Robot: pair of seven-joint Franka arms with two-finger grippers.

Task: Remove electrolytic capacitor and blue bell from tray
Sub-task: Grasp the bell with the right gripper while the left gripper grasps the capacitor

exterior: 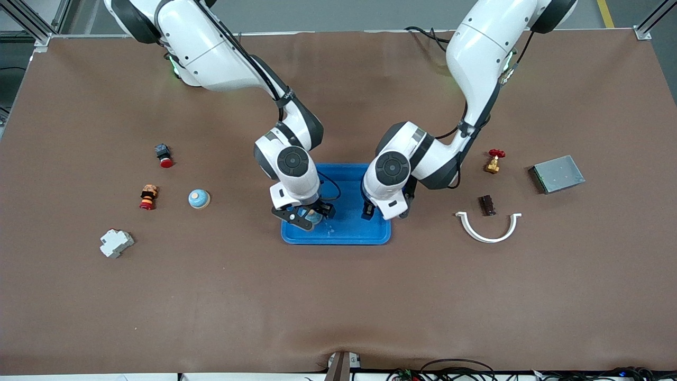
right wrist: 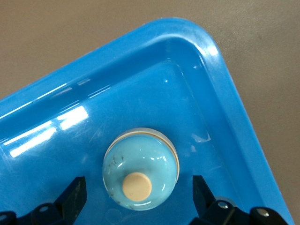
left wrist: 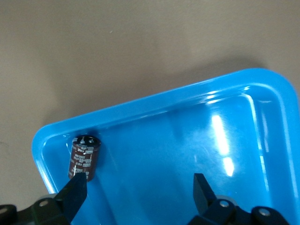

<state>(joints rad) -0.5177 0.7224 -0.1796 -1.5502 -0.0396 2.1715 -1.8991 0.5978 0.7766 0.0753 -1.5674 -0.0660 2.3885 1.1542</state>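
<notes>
A blue tray (exterior: pixel 338 241) lies at the table's middle. My right gripper (exterior: pixel 304 216) is low over the tray end toward the right arm. It is open, with a light blue bell (right wrist: pixel 140 168) with a cream knob resting on the tray floor (right wrist: pixel 197 93) between its fingers (right wrist: pixel 139 182). The bell also shows in the front view (exterior: pixel 313 216). My left gripper (exterior: pixel 378 209) is low over the tray's other end, open and empty (left wrist: pixel 138 180). A dark brown capacitor (left wrist: pixel 84 157) stands in a tray corner (left wrist: pixel 140 105), just past one fingertip (left wrist: pixel 75 187) and not between the two.
Toward the right arm's end lie a second light blue bell (exterior: pixel 199 198), a red push button (exterior: pixel 165 156), a red-and-orange stacked part (exterior: pixel 148 197) and a white breaker (exterior: pixel 116 242). Toward the left arm's end lie a red-handled valve (exterior: pixel 494 160), a brown block (exterior: pixel 487 205), a white half ring (exterior: pixel 489 228) and a grey box (exterior: pixel 556 173).
</notes>
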